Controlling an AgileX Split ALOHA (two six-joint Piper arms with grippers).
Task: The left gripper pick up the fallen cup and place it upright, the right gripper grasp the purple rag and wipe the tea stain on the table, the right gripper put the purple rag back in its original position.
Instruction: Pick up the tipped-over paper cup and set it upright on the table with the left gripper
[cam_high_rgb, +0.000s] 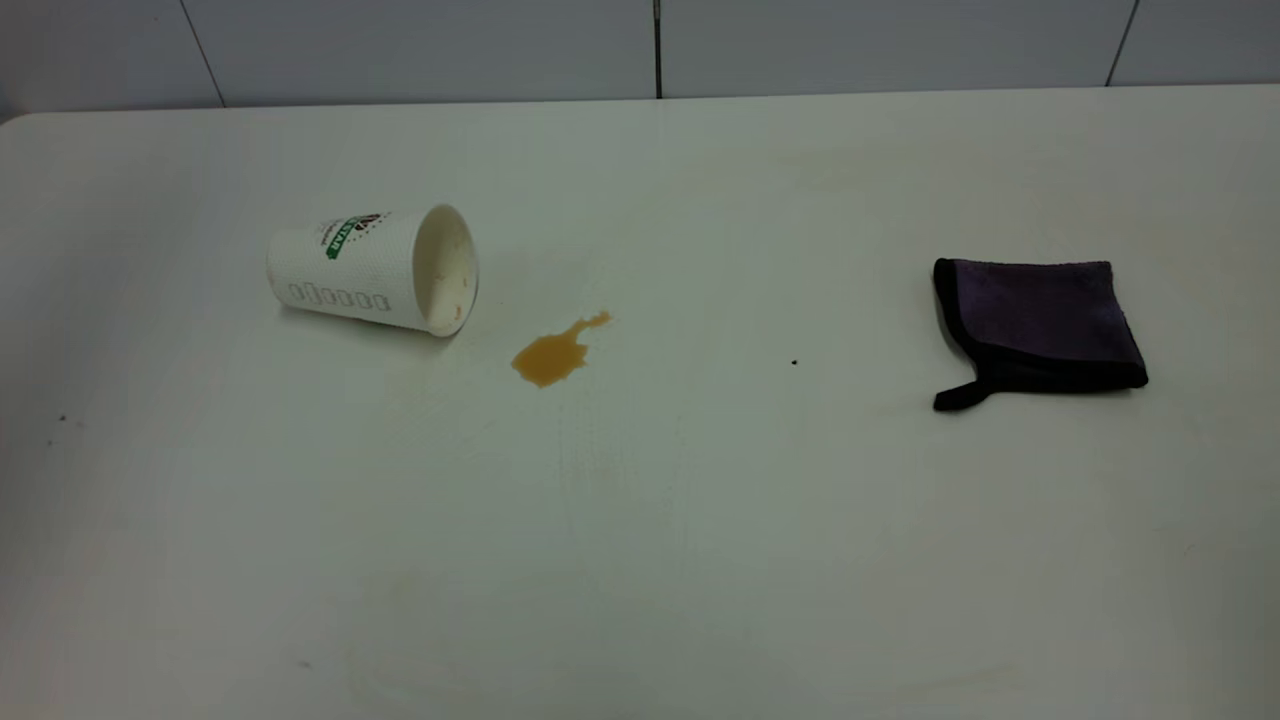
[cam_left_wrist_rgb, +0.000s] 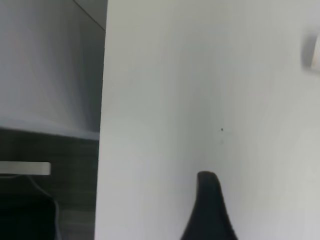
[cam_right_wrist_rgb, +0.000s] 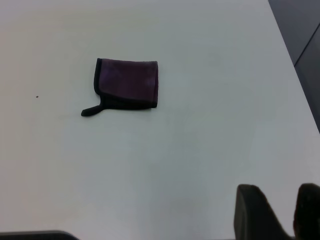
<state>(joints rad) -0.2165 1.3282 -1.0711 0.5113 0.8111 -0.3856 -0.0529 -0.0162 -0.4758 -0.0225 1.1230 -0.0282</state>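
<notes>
The cup (cam_high_rgb: 372, 269) lies on its side on the table (cam_high_rgb: 640, 560) at the left, its mouth facing the tea stain (cam_high_rgb: 553, 354) just to its right. The purple rag (cam_high_rgb: 1040, 326) lies flat at the right, its loop tab toward the front; it also shows in the right wrist view (cam_right_wrist_rgb: 127, 85). No arm shows in the exterior view. My left gripper (cam_left_wrist_rgb: 265, 205) hovers over bare table near the table's edge, with only one finger (cam_left_wrist_rgb: 207, 210) showing; a sliver of the cup (cam_left_wrist_rgb: 314, 52) is far off. My right gripper (cam_right_wrist_rgb: 282, 210) is empty, its jaws slightly apart, well short of the rag.
A tiny black speck (cam_high_rgb: 794, 362) sits between the stain and the rag. A tiled wall (cam_high_rgb: 640, 45) runs behind the table's far edge. The table's side edge (cam_left_wrist_rgb: 101, 150) shows in the left wrist view, and dark floor (cam_right_wrist_rgb: 305, 45) lies beyond the edge in the left wrist view.
</notes>
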